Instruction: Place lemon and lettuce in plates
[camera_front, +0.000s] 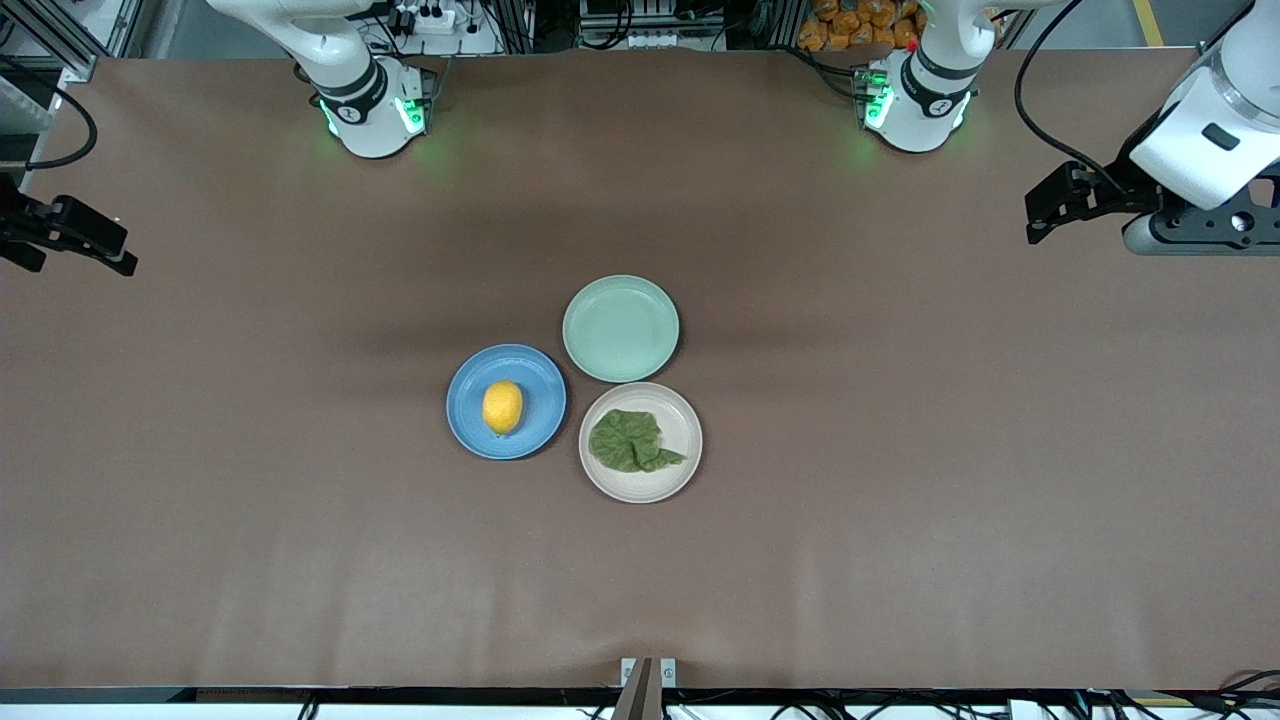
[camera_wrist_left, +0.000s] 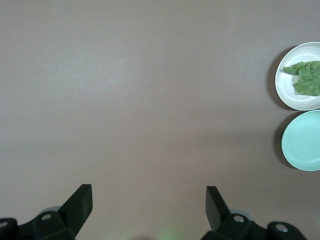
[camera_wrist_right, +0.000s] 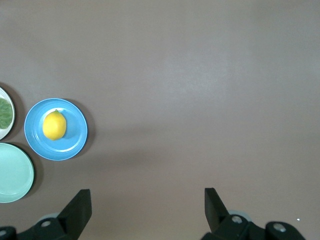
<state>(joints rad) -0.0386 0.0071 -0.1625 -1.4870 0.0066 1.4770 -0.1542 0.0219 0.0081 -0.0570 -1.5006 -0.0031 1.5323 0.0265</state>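
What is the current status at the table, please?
Left pincer and right pincer open, empty, at the table's ends. Lemon on blue plate; lettuce on beige plate. Nothing in the way.

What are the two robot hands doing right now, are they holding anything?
Left hand: open, empty, over bare table at the left arm's end.
Right hand: open, empty, over bare table at the right arm's end.

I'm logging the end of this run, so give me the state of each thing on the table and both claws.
lemon: lying on the blue plate
lettuce: lying on the beige plate
mint-green plate: empty
left claw: open, holding nothing, over bare table at the left arm's end
right claw: open, holding nothing, over bare table at the right arm's end
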